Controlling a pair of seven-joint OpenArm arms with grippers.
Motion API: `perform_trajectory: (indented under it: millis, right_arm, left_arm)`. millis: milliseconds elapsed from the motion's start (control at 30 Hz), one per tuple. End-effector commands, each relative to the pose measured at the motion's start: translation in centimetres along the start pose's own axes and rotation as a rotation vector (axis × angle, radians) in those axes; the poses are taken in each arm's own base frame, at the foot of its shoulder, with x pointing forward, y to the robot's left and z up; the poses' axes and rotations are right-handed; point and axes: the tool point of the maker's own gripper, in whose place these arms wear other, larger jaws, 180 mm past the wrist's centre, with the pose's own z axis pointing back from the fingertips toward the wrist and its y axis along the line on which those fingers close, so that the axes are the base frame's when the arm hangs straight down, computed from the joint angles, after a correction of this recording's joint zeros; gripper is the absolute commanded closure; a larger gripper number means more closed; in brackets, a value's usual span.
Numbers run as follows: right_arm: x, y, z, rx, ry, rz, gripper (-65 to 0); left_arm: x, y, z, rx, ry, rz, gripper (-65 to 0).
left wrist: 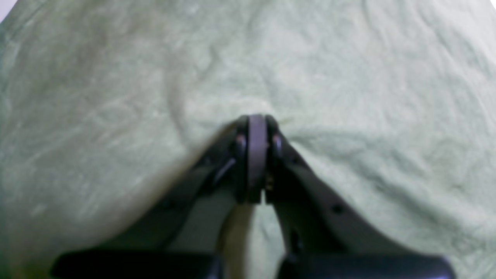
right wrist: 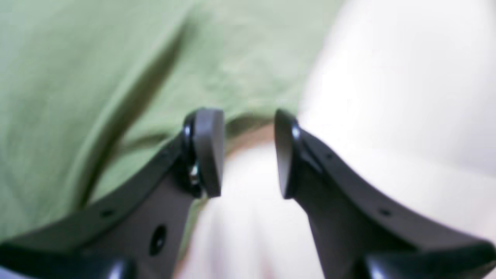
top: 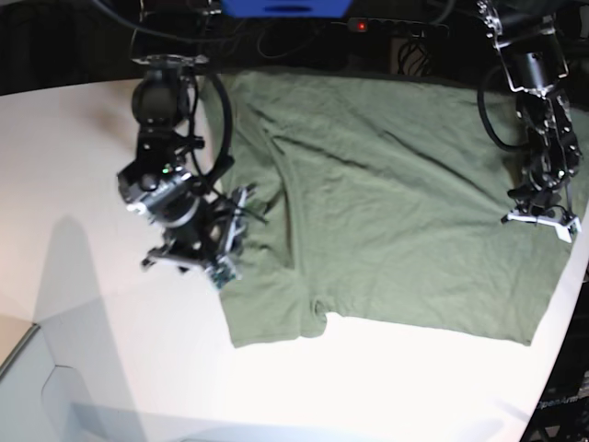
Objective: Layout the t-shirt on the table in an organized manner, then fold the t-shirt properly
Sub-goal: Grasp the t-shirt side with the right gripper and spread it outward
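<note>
Here, in the left wrist view, the left gripper (left wrist: 256,128) has its jaws together, tips pressed into wrinkled t-shirt (left wrist: 348,97) cloth. Right wrist view: the right gripper (right wrist: 248,151) stands apart, empty, over the shirt's edge on the white table (right wrist: 407,97). Base view: the shirt lies spread flat between both arms, cables (top: 304,37) behind.

You are seeing darkness lying behind the table, where a blue box (top: 287,7), black cables (top: 276,41) and a red light (top: 361,26) are showing.
</note>
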Motion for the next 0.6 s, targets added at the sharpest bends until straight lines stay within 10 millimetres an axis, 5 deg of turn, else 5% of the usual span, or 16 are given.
perform_trajectory:
  millis: [0, 133, 433, 567]
  right_arm:
    - [1.6, -0.9, 0.4, -0.022, -0.047, -0.009, -21.7]
    - [0.3, -1.7, 0.2, -0.034, -0.016, -0.038, -21.7]
    - [-6.3, 3.9, -3.3, 0.145, 0.163, -0.099, -21.7]
    - [-7.1, 5.6, -4.1, 0.194, 0.183, -0.103, -21.7]
  left_arm:
    - [2.2, -0.1, 0.2, -0.006, -0.051, -0.003, -0.2]
    - [2.1, -0.1, 0.2, -0.007, -0.050, -0.001, -0.2]
    - [2.1, -0.1, 0.2, -0.006, -0.050, -0.005, -0.2]
    - [2.1, -0.1, 0.2, -0.006, -0.050, -0.005, -0.2]
